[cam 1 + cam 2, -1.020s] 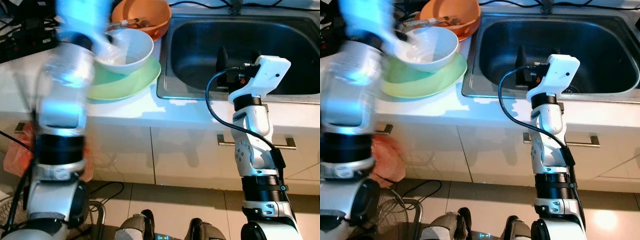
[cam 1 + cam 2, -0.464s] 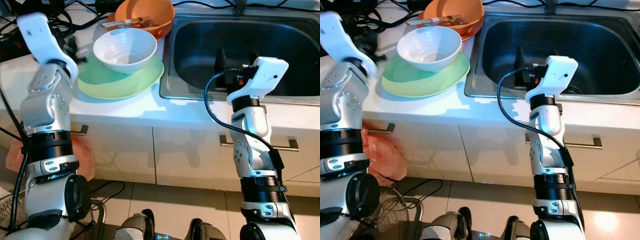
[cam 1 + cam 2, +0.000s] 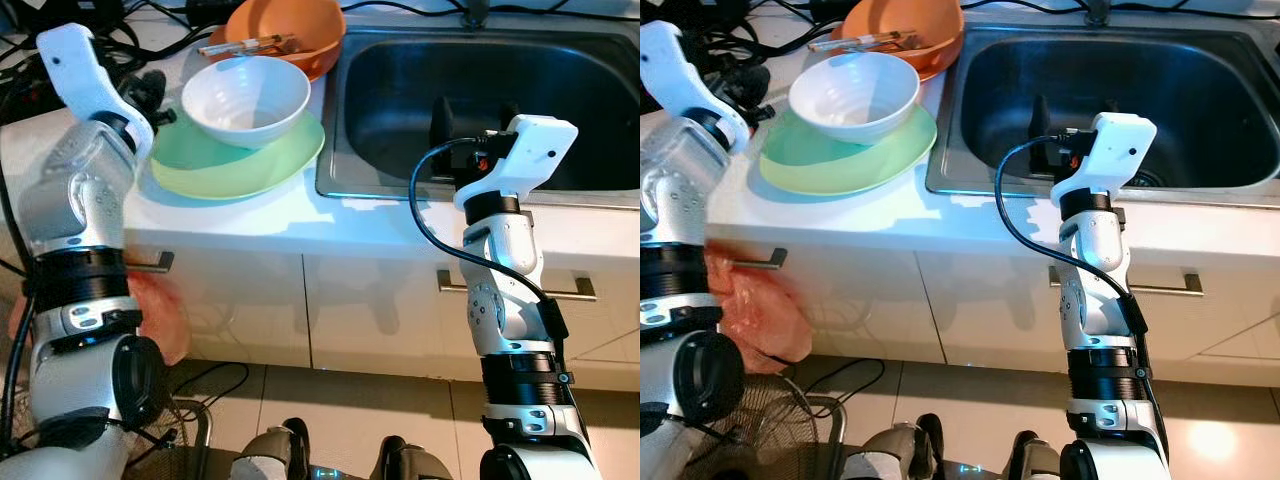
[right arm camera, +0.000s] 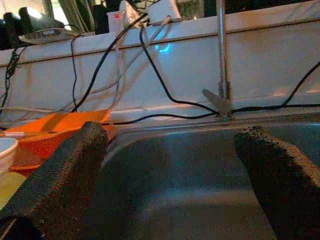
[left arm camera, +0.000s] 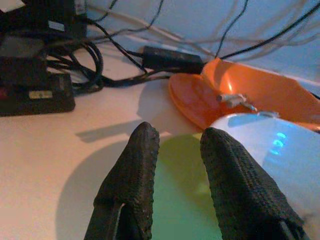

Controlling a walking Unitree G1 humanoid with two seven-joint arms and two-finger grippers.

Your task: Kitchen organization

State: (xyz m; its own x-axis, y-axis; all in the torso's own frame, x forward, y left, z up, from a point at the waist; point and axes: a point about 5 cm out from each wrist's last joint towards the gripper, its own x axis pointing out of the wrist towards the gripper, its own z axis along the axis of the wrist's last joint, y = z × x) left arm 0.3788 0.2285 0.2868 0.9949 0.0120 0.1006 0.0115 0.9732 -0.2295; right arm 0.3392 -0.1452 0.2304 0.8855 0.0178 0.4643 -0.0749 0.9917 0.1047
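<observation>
On the counter, left of the sink, sit one green plate, one white bowl on it, and one orange bowl behind, seemingly holding utensils. The left gripper hovers at the plate's left edge, fingers slightly apart, empty. The right gripper hangs wide open over the sink's front rim.

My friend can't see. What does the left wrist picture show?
Two black fingers of the left gripper, slightly apart, hover over a green plate. A white bowl sits on it, with an orange bowl and black cables behind.
</observation>
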